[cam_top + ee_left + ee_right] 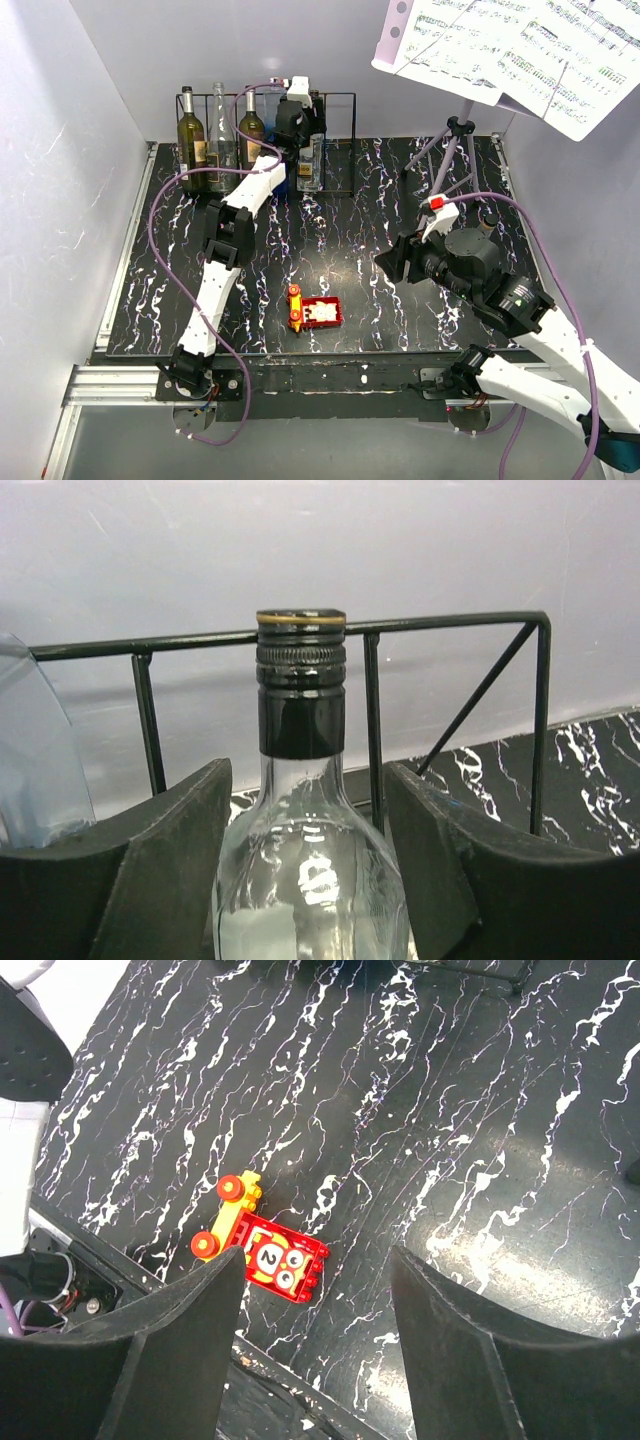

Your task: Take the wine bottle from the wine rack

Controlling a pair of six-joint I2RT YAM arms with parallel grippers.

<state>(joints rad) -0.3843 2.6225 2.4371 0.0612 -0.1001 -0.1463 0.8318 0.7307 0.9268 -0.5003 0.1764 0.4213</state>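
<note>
Only the left wrist view showed the wine bottle (305, 870) close up. It was clear glass with a black cap, upright in the wine rack (450, 620). The left gripper (308, 770) flanked its shoulder, and I could not tell whether the pads touched glass. The top view placed the rack at 11 o'clock on the bench (360, 250). The right wrist view showed the right gripper (318, 1255) spread, holding nothing, above a red-and-yellow toy (270, 1255). The bench was black with white veins, and pale walls enclosed it.
</note>
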